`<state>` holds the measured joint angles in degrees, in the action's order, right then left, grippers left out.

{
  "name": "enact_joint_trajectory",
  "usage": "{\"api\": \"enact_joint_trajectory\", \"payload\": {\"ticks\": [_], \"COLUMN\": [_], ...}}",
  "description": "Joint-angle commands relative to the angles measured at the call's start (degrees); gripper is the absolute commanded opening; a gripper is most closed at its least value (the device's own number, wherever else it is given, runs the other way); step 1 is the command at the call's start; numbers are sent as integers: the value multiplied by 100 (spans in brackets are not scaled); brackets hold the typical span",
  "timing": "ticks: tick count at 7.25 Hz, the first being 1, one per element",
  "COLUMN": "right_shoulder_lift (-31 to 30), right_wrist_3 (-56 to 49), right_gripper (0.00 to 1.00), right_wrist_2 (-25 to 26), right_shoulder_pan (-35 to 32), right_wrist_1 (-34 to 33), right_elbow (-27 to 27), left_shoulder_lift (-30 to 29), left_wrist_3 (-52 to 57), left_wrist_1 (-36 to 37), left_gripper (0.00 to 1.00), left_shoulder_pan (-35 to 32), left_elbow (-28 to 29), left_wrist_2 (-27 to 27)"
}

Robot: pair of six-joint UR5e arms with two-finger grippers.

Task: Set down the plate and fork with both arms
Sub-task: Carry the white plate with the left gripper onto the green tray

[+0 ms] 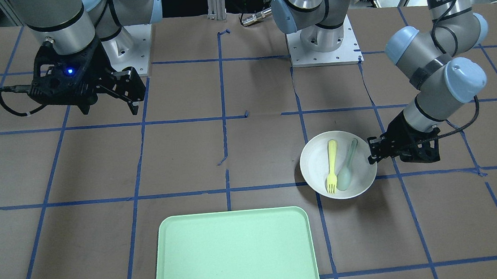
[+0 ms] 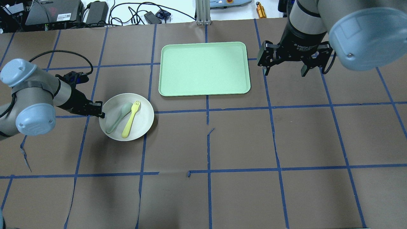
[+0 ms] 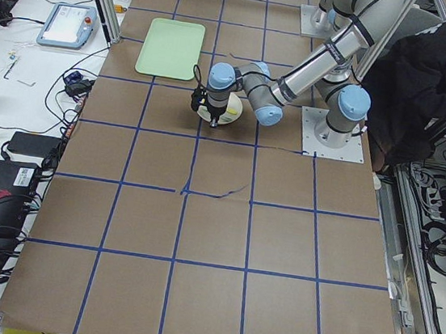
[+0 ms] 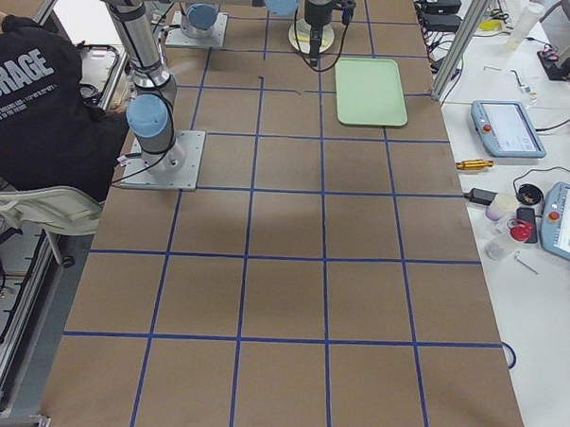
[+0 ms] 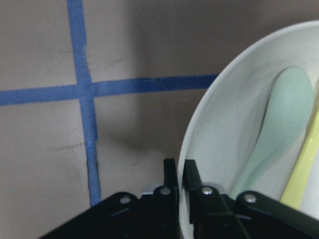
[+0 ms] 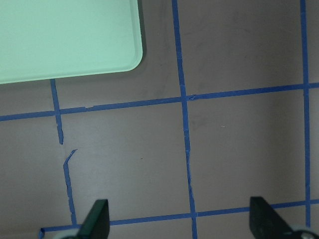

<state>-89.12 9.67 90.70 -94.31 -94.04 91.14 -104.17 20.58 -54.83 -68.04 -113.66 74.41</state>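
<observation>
Left black gripper [image 2: 97,110] clamped on rim of round white plate [image 2: 140,126]: lift level and slow, else pale-yellow plastic fork [image 2: 131,119] and grey-green spoon [image 2: 119,117] slide; right black gripper [image 2: 284,72] fingers spread wide

A mint-green rectangular tray [image 6: 65,40] fills the upper left corner, lying on a brown, seemingly paper-covered table [image 6: 239,149] gridded with blue tape lines [image 6: 185,149]. The right gripper [image 6: 180,221] shows two black fingertips [image 6: 97,219] wide apart at the bottom edge.
</observation>
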Motion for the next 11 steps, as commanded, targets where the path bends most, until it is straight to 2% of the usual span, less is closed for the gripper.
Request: {"api": "enact_joint_trajectory", "payload": {"ticks": [1, 2, 4, 5, 6, 11], "right_shoulder_lift": [0, 0, 0, 0, 0, 0], "right_wrist_3": [0, 9, 9, 9, 9, 9], "right_gripper": [100, 100, 100, 100, 100, 100], "right_wrist_2": [0, -9, -9, -9, -9, -18], "right_shoulder_pan": [0, 0, 0, 0, 0, 0], "right_wrist_1": [0, 0, 0, 0, 0, 0], "right_elbow": [9, 9, 0, 0, -9, -52], "left_shoulder_lift": [-382, -698, -1706, -2112, -2412, -2775], "left_wrist_3": [-1645, -2175, -3511, -3821, -3842, -4236], "left_wrist_1": [-722, -626, 267, 454, 560, 1210], "left_gripper": [0, 0, 0, 0, 0, 0], "left_shoulder_pan": [-777, -1164, -2069, -2387, -2529, -2942], "left_elbow": [1262, 1537, 2361, 2766, 2996, 3025], "left_wrist_2": [-803, -805, -718, -395, -322, -348]}}
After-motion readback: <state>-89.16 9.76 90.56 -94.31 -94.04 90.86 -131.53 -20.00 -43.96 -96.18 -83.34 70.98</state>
